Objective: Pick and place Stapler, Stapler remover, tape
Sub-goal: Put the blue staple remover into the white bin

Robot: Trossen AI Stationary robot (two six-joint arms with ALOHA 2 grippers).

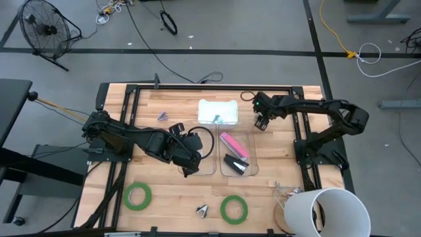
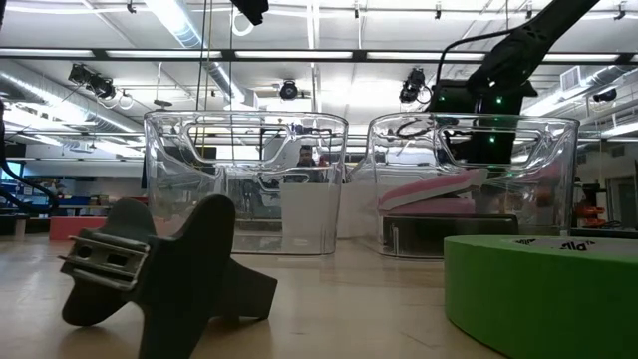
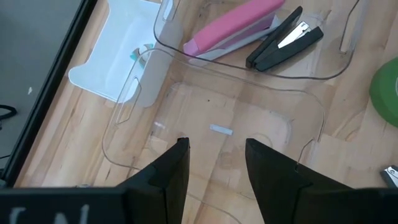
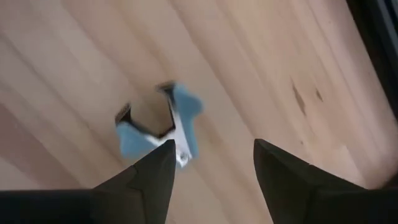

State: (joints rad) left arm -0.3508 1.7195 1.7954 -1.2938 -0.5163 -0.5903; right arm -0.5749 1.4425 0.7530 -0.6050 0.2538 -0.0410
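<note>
My left gripper is open and empty over the left clear bin, which shows empty in the left wrist view. A pink stapler and a black stapler lie in the right clear bin. My right gripper is open at the far right of the table. A blue staple remover lies on the wood just beyond its fingertips. Two green tape rolls lie flat near the front edge.
A pale tray sits behind the bins. A staple remover lies at the far left and a dark one at the front, large in the low view. A white bucket stands at the front right corner.
</note>
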